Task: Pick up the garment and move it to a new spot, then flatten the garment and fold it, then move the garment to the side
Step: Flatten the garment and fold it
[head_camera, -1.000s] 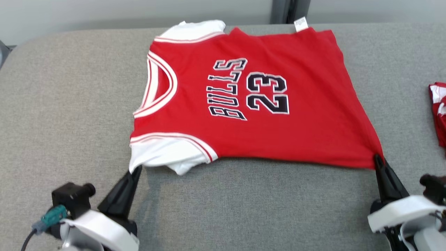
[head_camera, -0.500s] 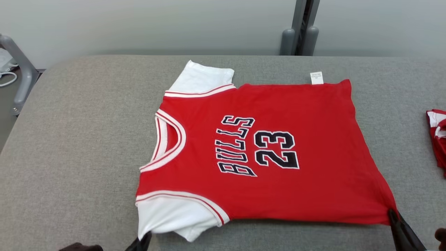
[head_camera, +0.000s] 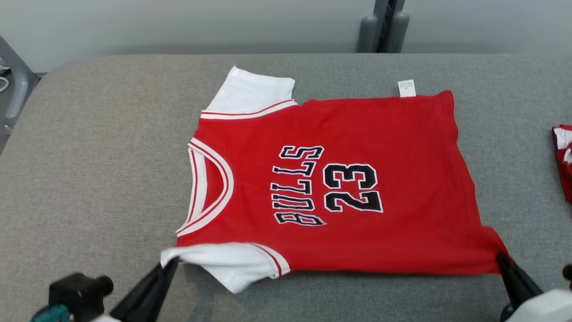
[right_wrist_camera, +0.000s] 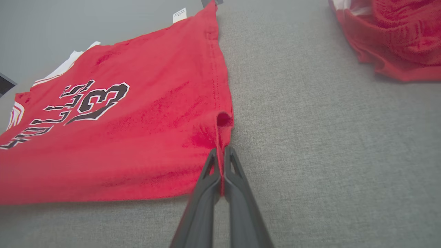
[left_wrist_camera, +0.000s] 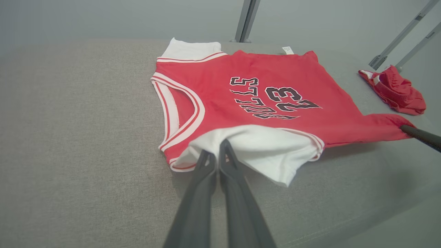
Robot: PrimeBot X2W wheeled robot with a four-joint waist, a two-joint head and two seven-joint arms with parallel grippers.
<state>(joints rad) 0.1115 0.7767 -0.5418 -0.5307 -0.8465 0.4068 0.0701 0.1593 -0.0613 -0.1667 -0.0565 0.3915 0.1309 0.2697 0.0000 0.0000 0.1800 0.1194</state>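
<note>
Jersey point(head_camera: 353, 134) pinched at both near corners.
Left gripper point(head_camera: 172, 264) clamps its white sleeve point(head_camera: 223, 261); right gripper point(head_camera: 501, 259) clamps the hem point(head_camera: 489, 250).

The second red garment point(head_camera: 564, 156) ran off the head view's right edge, its full shape unseen. On the jersey point(head_camera: 357, 134), the white label point(head_camera: 406, 87) carried print too small to read, and the near white sleeve point(head_camera: 228, 264) folded under itself, hiding its lower layer. The bottom edge cut off the left tool point(head_camera: 172, 264) and right tool point(head_camera: 501, 259) below their fingers.
</note>
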